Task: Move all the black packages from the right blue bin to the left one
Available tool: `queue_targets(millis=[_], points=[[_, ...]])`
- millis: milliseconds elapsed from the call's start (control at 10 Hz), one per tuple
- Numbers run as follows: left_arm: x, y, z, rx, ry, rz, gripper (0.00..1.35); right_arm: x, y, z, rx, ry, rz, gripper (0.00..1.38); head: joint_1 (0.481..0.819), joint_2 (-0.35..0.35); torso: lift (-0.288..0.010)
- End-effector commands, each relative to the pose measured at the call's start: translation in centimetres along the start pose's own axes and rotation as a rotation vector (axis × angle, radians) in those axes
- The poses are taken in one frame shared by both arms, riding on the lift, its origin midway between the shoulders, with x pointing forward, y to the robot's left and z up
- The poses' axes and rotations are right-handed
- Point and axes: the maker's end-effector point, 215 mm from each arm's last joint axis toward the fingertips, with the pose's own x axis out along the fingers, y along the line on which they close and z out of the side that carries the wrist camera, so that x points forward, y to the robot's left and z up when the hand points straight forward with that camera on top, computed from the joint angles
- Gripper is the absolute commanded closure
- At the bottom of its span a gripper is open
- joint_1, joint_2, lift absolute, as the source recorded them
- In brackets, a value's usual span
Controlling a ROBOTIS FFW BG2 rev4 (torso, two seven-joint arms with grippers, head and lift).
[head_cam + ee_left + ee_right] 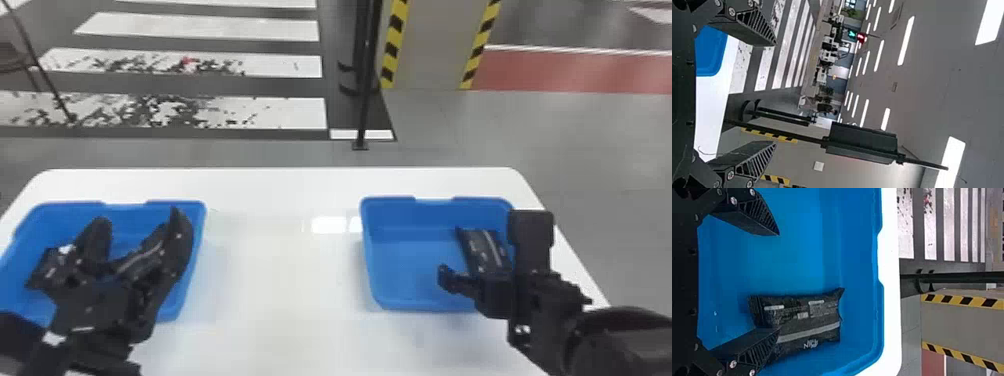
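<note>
One tool, the right (778,282), gaped empty over the right blue bin (370,255), one finger overlapping the black package (805,321) near the right-hand wall. Closing there might have pinned or shoved it wallward; bare floor left leftward room. Beyond open tabletop (280,280), the left tool (139,216) spread, empty, above the left blue bin (198,225).

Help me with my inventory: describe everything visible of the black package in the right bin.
The black package is a pouch, apparently thin film, with creased ends, a gray lengthwise stripe and small white print. It lies front to back near the right side of the right blue bin. A finger of the open right gripper overlaps its near end; contact is unclear.
</note>
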Motion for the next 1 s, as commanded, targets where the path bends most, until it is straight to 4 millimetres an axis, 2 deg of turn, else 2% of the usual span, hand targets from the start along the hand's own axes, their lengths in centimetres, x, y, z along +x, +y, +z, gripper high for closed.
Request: queue_targets(millis=[0, 300, 600, 900], points=[[0.0, -0.5, 0.1, -0.009, -0.003, -0.011, 0.17, 0.7, 1.0, 0.0, 0.039, -0.013, 0.002, 0.16, 0.695, -0.041, -0.154], [-0.2, -0.6, -0.1, -0.021, -0.001, -0.016, 0.17, 2.5, -1.1, 0.8, 0.088, -0.031, -0.090, 0.16, 0.695, -0.048, -0.154], [-0.5, -0.6, -0.3, -0.025, 0.004, -0.015, 0.17, 3.3, -2.6, 1.4, 0.108, -0.037, -0.131, 0.16, 0.695, -0.068, -0.154], [-0.6, -0.5, -0.5, -0.027, 0.009, -0.016, 0.17, 3.6, -4.7, 0.6, 0.121, -0.019, -0.181, 0.18, 0.695, -0.090, -0.154]])
